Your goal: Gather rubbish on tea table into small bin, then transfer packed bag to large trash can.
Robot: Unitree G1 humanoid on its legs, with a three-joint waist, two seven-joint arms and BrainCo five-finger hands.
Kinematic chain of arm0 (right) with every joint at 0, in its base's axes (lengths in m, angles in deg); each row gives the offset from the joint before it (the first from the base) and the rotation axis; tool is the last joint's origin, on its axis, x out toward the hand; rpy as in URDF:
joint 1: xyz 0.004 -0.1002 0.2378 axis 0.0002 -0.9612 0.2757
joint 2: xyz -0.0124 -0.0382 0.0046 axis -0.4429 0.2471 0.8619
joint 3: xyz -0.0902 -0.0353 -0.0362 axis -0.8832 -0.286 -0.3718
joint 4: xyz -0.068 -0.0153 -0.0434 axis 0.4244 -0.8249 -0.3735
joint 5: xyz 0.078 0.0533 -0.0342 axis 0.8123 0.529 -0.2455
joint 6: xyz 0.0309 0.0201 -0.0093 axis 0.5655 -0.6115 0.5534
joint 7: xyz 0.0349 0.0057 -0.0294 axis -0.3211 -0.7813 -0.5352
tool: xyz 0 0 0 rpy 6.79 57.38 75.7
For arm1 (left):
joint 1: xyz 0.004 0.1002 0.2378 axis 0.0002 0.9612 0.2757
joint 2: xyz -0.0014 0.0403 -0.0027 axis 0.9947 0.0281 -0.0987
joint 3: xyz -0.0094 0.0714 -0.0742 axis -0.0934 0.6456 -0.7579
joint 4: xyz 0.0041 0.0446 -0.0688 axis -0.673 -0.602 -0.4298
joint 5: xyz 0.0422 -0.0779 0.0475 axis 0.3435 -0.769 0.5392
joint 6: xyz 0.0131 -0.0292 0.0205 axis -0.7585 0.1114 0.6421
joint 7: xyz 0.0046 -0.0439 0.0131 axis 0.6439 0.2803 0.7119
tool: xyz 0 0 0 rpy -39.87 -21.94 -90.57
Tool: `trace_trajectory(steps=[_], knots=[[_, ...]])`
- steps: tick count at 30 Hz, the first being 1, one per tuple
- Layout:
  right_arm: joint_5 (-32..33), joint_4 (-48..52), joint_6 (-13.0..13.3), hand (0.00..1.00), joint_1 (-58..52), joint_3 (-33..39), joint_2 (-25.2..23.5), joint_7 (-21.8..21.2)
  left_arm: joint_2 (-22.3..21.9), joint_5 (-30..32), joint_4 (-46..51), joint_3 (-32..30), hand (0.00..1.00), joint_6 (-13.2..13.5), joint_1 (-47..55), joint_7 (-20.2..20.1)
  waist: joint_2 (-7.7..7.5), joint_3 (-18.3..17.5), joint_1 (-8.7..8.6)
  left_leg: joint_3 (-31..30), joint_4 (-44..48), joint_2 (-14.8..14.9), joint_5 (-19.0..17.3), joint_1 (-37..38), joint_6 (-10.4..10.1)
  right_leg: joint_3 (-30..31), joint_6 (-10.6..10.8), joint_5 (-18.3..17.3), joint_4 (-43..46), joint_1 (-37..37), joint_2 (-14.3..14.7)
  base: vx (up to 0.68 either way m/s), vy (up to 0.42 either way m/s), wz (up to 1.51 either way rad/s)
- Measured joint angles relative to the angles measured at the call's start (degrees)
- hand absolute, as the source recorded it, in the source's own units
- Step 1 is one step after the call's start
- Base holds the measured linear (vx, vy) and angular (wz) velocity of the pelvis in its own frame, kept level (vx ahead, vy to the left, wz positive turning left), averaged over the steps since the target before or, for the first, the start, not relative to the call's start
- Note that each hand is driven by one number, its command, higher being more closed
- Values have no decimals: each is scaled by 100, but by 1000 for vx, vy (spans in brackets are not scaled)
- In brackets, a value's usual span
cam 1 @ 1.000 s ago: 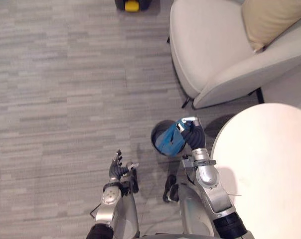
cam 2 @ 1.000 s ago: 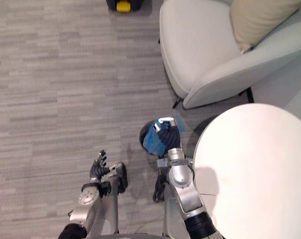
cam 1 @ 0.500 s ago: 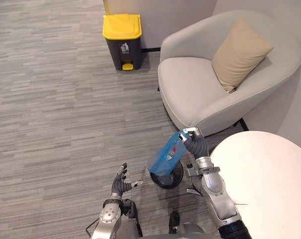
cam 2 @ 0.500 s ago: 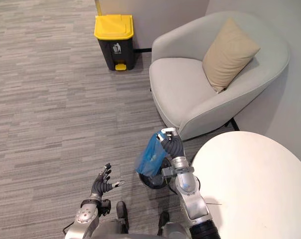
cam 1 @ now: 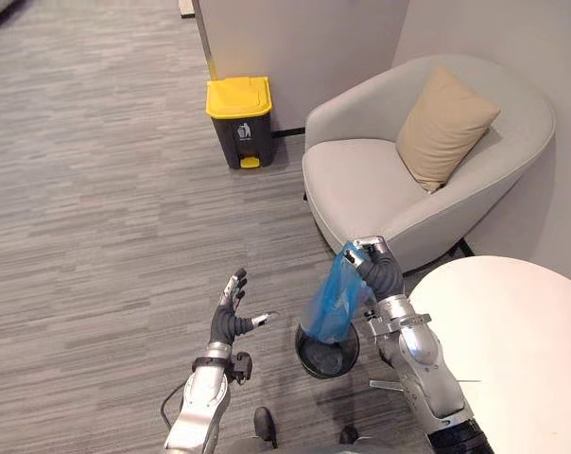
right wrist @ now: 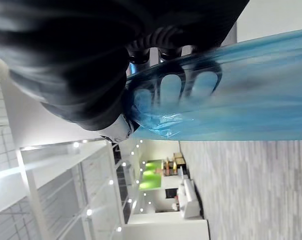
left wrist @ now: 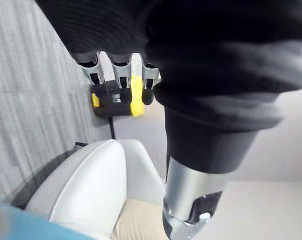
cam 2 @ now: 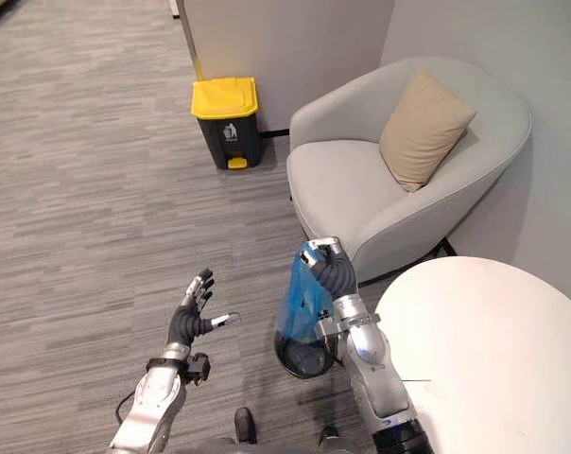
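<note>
Bag [cam 1: 331, 305] of blue plastic hanging from right hand [cam 1: 377, 266] at small bin [cam 1: 325, 358]

Grey striped carpet [cam 1: 96, 208] covers the floor. A pale armchair [cam 1: 361, 184] stands at the far right against the wall, with a tan cushion [cam 1: 446, 128] leaning in its back corner. The round white table [cam 1: 517, 345] sits at the near right, its top bare where it shows. The large trash can [cam 1: 240, 125], dark with a yellow lid, stands shut by the wall, to the left of the armchair and well apart from the robot. The small bin, black and round, rests on the floor just beside the table's left edge. Over it hangs the bag, its lower end at the bin's mouth; whether it is clear of the rim cannot be told. The right hand has its fingers curled round the bag's gathered top, near the front edge of the armchair. The left hand [cam 1: 232, 316] is raised over the carpet to the left of the bin, fingers spread and thumb out, holding nothing.
</note>
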Motion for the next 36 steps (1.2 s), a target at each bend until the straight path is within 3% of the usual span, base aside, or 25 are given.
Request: trace_trajectory(steps=[19,36], knots=[[210,-11,-18,100,368,-206,-16,-136,23,308,333,1012,0,-32,-783,-66,-24,-91,-56,-88,-10,28,185,-21,38,25,-51,168,-114,-11,81,-12,8,-1],[1447,641,-2,100,635,-836,-137,-618,-28,1066,273,1159,0,-118,-829,0,-265,-287,-124,17,-11,32,189,-24,39,170,-21,240,-183,-48,93,2,12,-4]])
